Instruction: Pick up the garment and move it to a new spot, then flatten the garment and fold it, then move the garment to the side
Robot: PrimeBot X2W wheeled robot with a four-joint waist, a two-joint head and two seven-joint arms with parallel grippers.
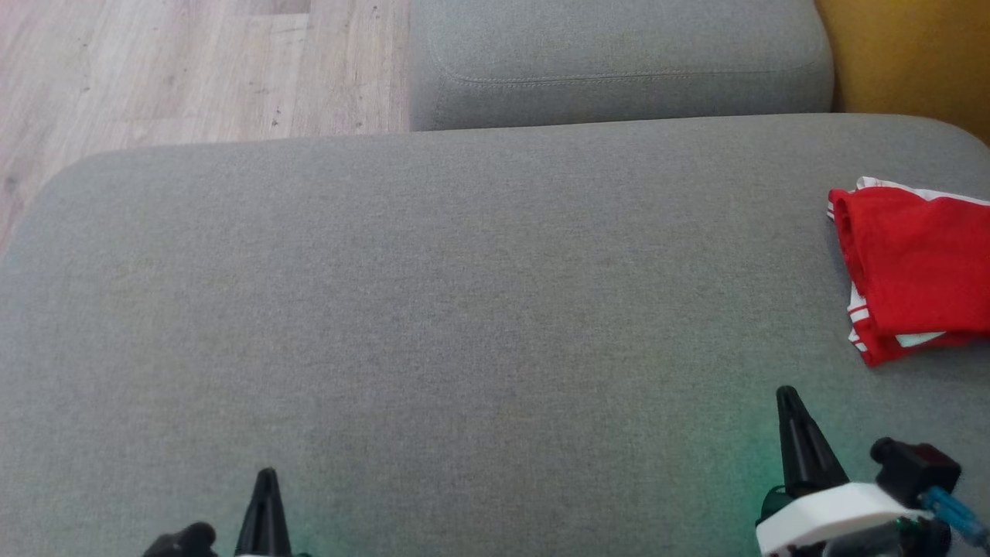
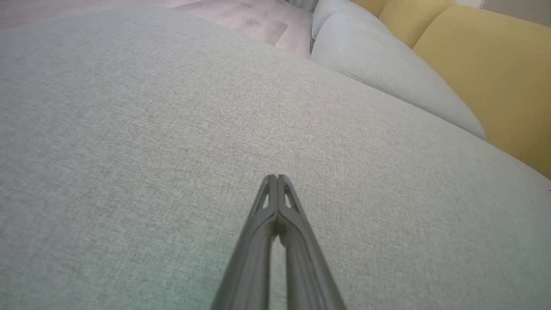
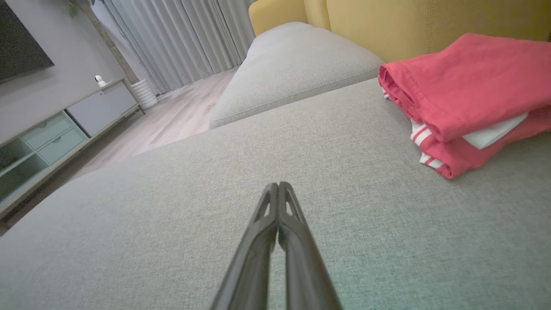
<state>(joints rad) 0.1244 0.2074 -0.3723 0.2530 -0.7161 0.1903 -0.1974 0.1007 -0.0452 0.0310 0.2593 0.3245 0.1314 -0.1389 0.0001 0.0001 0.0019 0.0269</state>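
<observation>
Left end effector (image 1: 267,478) and right end effector (image 1: 788,396) are pressed together, empty. The garment (image 1: 916,263), ahead-right of the right one, looks soft and light; its near folded edge suits a pinch.

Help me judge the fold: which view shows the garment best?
Right wrist view: the garment lies close, folded layers and white stripes plain. The head view cuts the garment at the right edge; the left wrist view faces cushion.
</observation>
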